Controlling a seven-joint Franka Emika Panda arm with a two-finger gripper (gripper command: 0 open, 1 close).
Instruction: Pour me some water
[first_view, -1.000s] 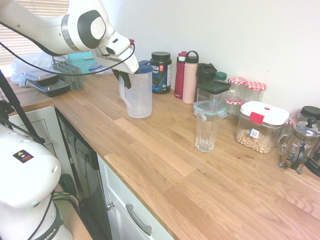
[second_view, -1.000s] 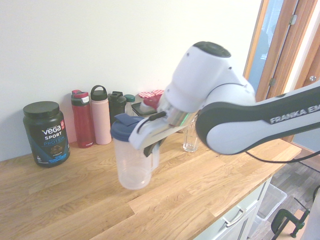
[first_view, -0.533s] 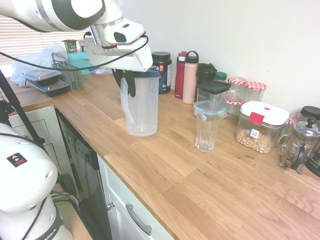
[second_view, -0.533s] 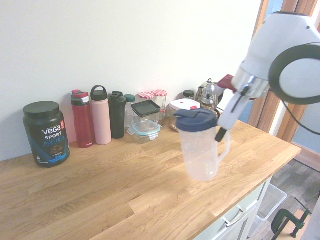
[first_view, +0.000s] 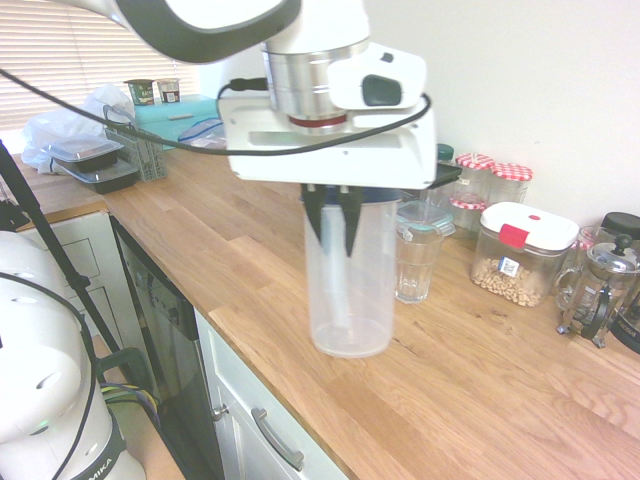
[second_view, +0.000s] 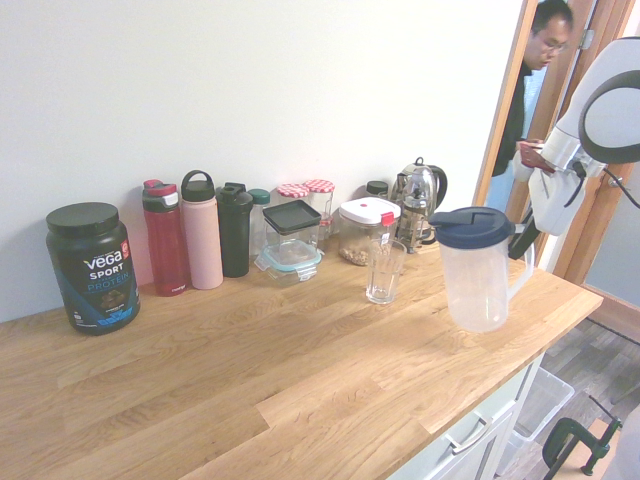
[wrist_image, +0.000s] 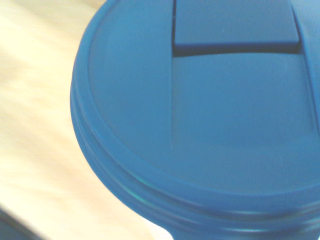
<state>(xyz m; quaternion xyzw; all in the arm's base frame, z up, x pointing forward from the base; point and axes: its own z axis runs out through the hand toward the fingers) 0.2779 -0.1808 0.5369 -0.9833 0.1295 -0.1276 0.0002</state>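
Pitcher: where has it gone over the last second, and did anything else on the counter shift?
The gripper, shut on the handle throughout, carried the blue-lidded pitcher along the counter, away from the black tub and bottles, past the ribbed glass. It hangs upright beyond the glass, near the counter's front edge. The glass, the bottles and the jars stayed put.

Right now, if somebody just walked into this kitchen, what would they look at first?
Probably the big see-through pitcher with the dark blue lid, held in the air by its handle above the wooden counter near the front edge. Next, the empty ribbed glass standing alone on the counter, in front of the row of bottles and jars against the wall. A man is also standing at the doorway.
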